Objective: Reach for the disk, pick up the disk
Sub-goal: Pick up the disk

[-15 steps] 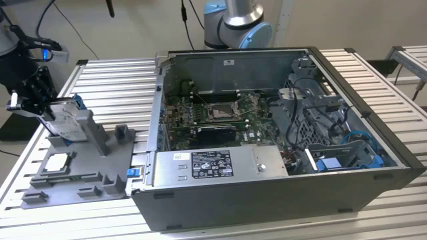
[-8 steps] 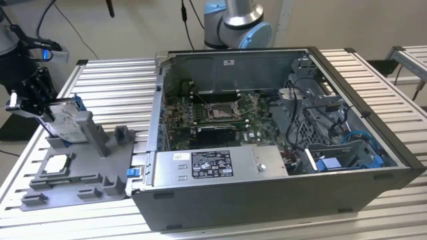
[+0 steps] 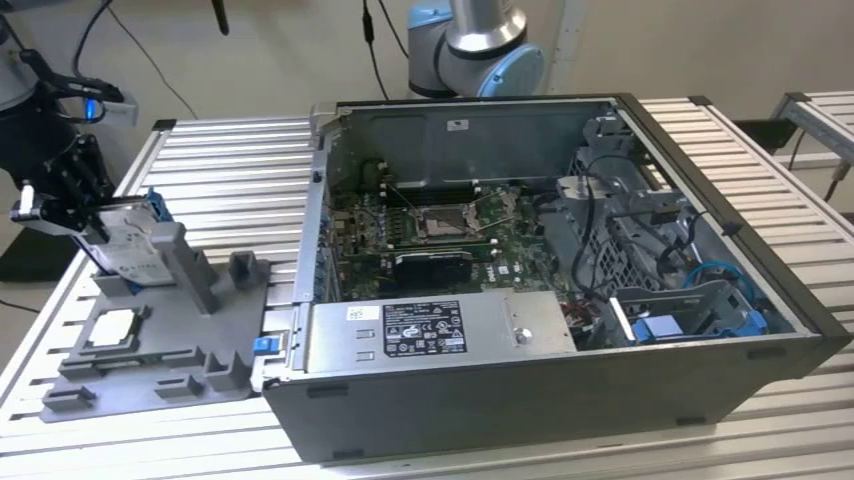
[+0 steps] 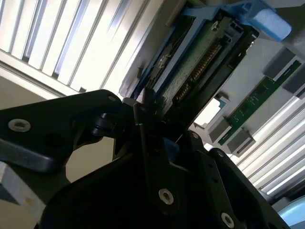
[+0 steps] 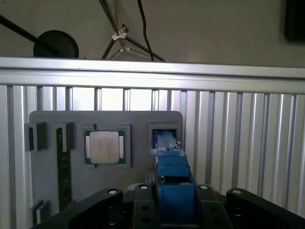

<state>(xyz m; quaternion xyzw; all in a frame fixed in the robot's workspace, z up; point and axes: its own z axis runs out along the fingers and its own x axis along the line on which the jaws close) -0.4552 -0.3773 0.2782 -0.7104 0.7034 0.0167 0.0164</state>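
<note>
One arm leans low over the table's end at the exterior view's left, its claw (image 5: 174,193) clamped on the blue-framed edge of the disk (image 3: 130,240). The one disk stands tilted, its lower end at a slot in the grey tray (image 3: 180,375). One square chip (image 5: 105,146) and one green memory stick (image 5: 63,171) also lie in the tray. One open computer case (image 3: 561,400) sits beside it. All rest on a table (image 3: 227,170) of aluminium slats, before a pale wall with hanging cables
</note>
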